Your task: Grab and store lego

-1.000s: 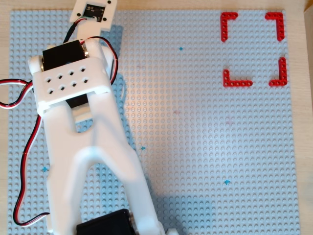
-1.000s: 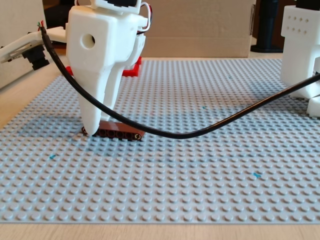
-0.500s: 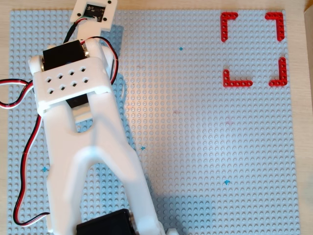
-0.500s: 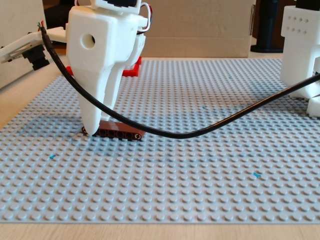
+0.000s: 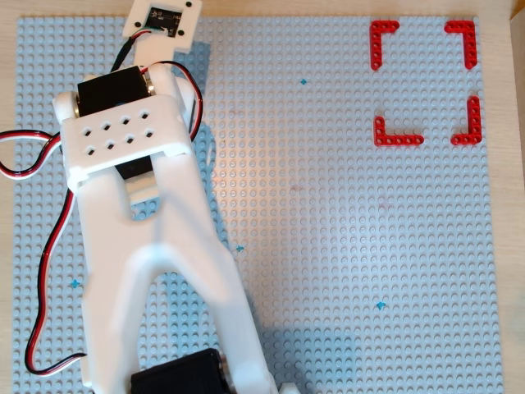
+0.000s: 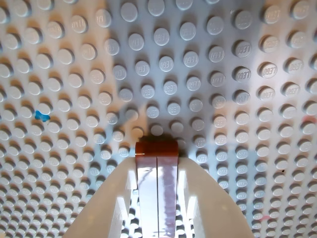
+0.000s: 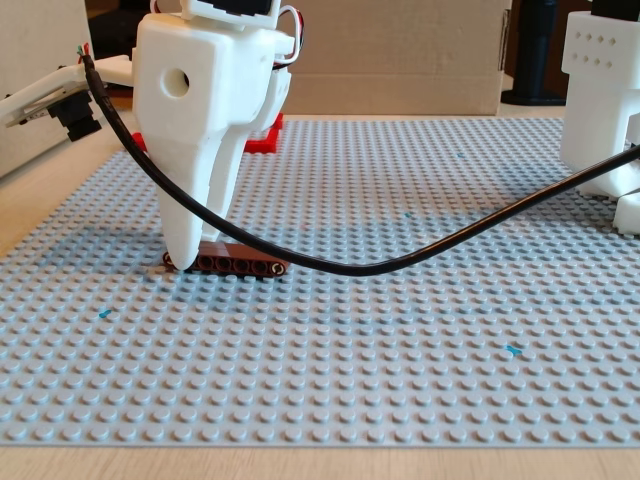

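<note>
fingers (image 6: 157, 163) pinching lego (image 7: 240, 264) | lego lying flat on baseplate (image 7: 400, 330)

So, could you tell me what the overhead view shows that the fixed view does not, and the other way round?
Only the overhead view shows the four red corner pieces laid out as a square frame at the baseplate's upper right; the arm hides the lego there. Only the fixed view shows the reddish-brown lego lying flat on the baseplate, with the gripper down at its left end, and a cardboard box behind. Both show the grey studded baseplate and the white arm.
</note>
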Available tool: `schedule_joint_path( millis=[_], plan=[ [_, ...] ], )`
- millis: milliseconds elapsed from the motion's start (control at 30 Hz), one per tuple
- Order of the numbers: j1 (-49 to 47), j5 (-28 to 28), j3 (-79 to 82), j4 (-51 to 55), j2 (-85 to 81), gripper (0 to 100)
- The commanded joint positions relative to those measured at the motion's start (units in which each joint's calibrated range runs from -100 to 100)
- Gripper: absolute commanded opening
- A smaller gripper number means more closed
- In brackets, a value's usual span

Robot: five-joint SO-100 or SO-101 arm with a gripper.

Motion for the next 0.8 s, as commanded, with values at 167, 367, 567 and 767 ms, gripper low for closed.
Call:
schedule_joint_path(
  millis=[167,367,567,767],
  plan=[
    [-0.7,0.18,-1.84,0.24,-1.11,2],
    [-1.59,0.29,-6.02,2.76,-2.89,2],
    [-1.37,0.39,-11.28,15.05,-9.41,2],
    [-1.0,2.07,-15.27,16.88,-13.05,2]
  ],
)
